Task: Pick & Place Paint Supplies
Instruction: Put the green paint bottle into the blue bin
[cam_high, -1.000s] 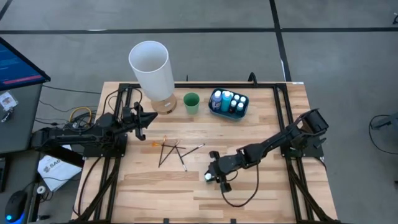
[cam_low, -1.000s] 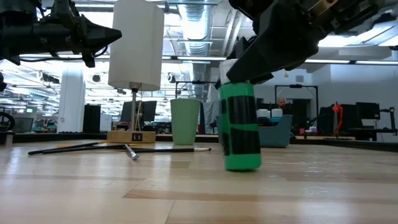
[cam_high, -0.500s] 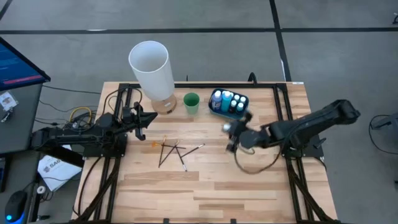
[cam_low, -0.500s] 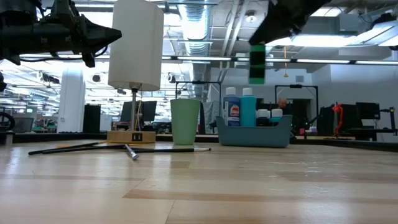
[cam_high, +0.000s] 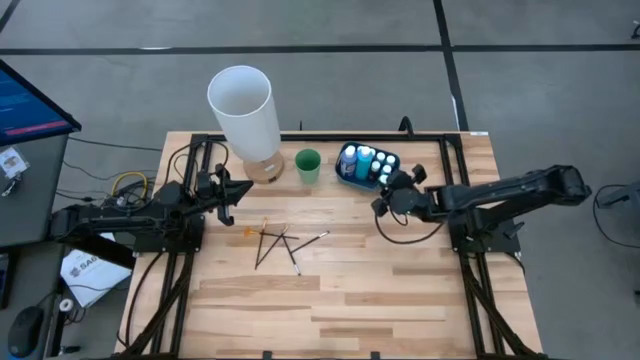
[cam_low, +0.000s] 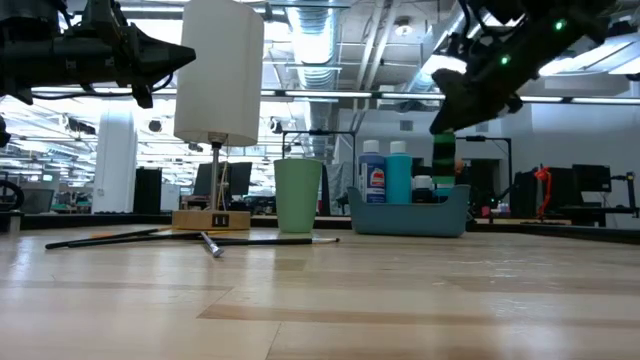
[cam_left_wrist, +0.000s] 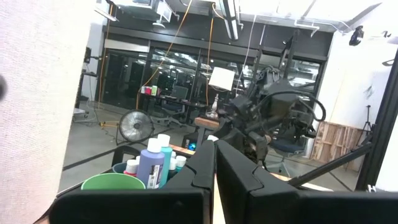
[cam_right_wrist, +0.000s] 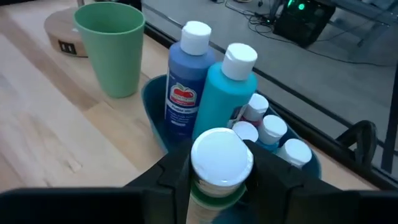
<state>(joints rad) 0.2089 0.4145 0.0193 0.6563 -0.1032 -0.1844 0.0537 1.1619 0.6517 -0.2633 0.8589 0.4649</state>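
My right gripper (cam_right_wrist: 217, 177) grips a green bottle (cam_right_wrist: 219, 163) by its white cap — just over the blue tray (cam_high: 350, 176). My left gripper (cam_high: 228, 191) waits, pinched shut, near the lamp (cam_high: 243, 108).

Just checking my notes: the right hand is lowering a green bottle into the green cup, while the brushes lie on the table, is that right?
Not quite. The right hand holds the green bottle at the blue tray, not the green cup, which stands beside the tray. The right wrist view shows this. The brushes do lie on the table.
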